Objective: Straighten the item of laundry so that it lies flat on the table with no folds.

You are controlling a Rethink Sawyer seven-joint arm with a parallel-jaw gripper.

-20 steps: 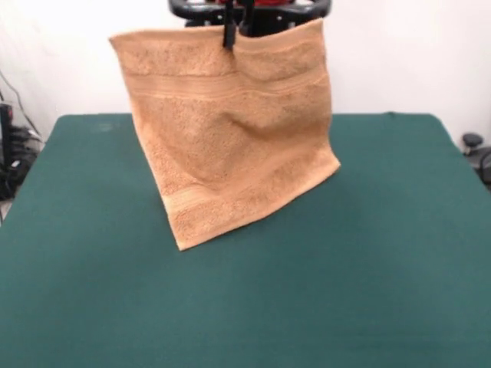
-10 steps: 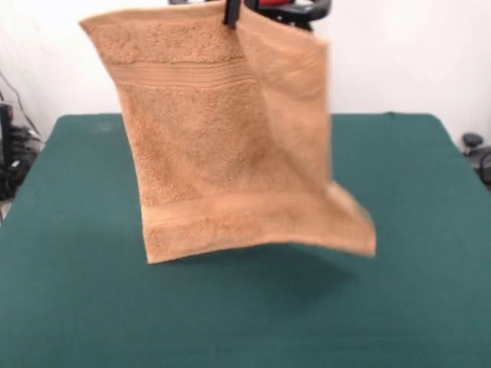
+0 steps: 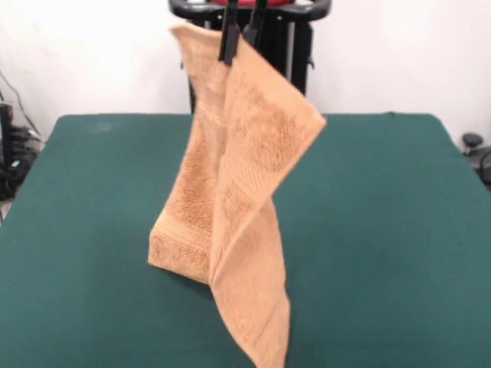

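Green felt table (image 3: 399, 230); pincer (image 3: 239, 46) pinching twisted terry towel (image 3: 238, 199).

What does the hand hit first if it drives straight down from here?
Likely the towel itself: the hand grips its top edge and the cloth hangs twisted right beneath. Under that, the green table. Depth from one view is uncertain.

A plain white wall (image 3: 399, 54) runs behind the scene; dark cables and equipment (image 3: 11, 153) crowd the left edge, a small black object (image 3: 477, 149) sits at right.
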